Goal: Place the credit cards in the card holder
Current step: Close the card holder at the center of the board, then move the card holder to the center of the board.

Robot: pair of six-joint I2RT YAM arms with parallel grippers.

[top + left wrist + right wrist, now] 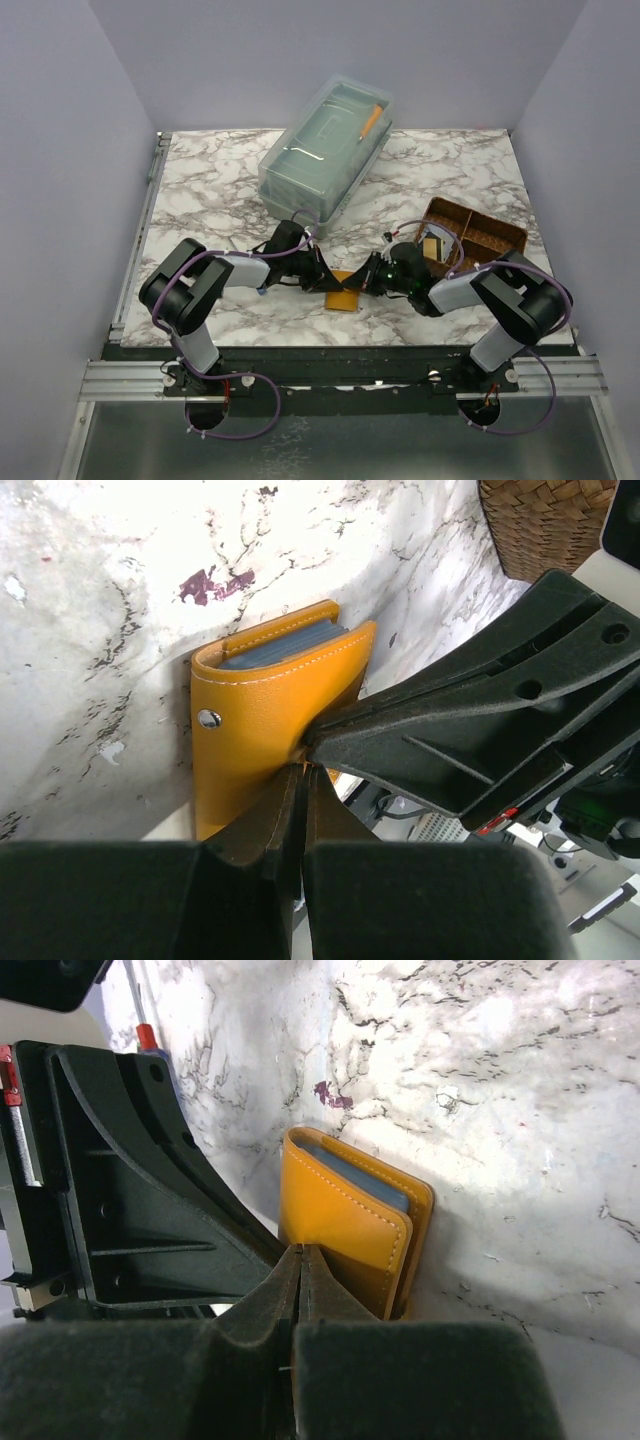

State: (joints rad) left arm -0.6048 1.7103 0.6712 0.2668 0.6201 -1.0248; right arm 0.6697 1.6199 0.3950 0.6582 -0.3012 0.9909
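Wallet (343,291) is at the near-middle of the desk (200,190), just in from the near edge, right between your two arms. It's folded shut, orange-tan, with the snap stud (209,718) facing the left wrist camera. The open end of the fold shows grey-blue layers tucked inside. You can't tell cards from inner panels there.

Left fingers (301,792): together, clamped on the wallet's edge. Orange leather shows on both sides of the tips.

Right fingers (298,1268): pressed fully together, tips touching the edge of the wallet's front flap. Can't tell whether any leather is actually pinched between them.

Both sets of tips meet almost nose to nose on the same wallet. The left arm reaches in from the left, the right arm from the right.

No view tells you whether the wallet sits on the desk or is held just above it. Both wrist views show it tilted, with marble behind.

Rest of the desk:
- Clear lidded box (325,155) at the far-middle, lying diagonally, with a thin orange stick (371,120) on its lid.
- Brown woven tray (500,235) with dividers near the right edge, just beside the right arm's wrist.
- One tray compartment, the one nearest the wallet, holds a small tan item (432,247), too small to identify.
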